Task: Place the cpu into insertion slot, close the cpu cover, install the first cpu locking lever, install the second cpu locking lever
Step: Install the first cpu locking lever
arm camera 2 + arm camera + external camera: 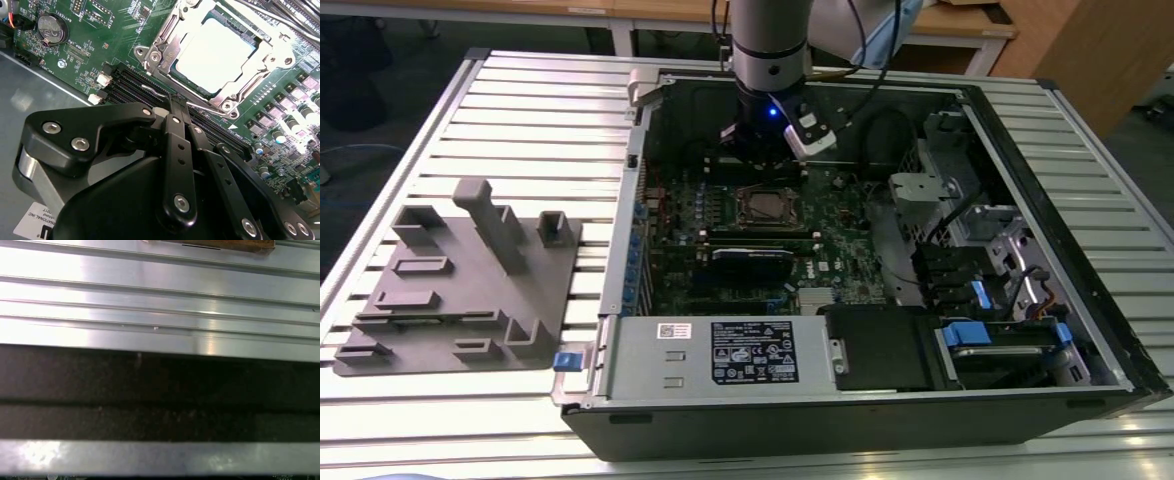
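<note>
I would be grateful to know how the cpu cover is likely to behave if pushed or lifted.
The cpu cover looks like thin bare metal, so probably stiff and light. It frames the cpu with screws near its corners, so a sideways push would likely not shift it. Its shiny finish may be slippery.

Work table (pixel 494 110) of silver slatted aluminium profiles; the long grooves of the table surface (pixel 160 285) appear close up in the first wrist view. Two things lie directly on it. An open black desktop computer case (pixel 854 425) lies on its side toward the exterior view's right. A grey moulded fixture block (pixel 454 290) with upright posts and recesses lies near it on the exterior view's left.
</note>
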Motion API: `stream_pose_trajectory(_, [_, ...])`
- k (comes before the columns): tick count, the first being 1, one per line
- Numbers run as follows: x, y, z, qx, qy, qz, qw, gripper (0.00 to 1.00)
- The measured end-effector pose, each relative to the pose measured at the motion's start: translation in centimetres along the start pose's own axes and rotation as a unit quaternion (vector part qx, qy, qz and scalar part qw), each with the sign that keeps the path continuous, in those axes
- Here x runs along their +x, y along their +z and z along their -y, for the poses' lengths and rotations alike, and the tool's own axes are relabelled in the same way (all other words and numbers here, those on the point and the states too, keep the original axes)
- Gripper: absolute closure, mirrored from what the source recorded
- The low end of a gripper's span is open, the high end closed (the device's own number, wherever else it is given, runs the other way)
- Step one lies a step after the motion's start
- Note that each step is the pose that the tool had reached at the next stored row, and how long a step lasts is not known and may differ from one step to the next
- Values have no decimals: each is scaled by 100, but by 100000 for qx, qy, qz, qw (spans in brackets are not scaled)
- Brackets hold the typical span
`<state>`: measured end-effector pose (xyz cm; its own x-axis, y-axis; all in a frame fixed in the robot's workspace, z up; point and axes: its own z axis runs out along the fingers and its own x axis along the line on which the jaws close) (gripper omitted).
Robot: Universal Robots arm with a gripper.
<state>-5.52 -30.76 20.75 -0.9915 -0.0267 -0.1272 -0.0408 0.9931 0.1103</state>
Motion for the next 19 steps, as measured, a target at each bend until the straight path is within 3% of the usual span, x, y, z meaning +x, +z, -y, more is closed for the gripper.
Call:
stream_pose_trajectory(4, [0, 3, 0, 186, 1585, 194, 99987, 89])
stream_pose_trajectory(9, [0, 4, 1, 603, 4689, 526, 99887, 89])
stream_pose_trajectory(16, [0, 4, 0, 640, 4963, 560, 99873, 89])
stream_pose_trajectory(19, [0, 6, 0, 862, 6723, 757, 99767, 89])
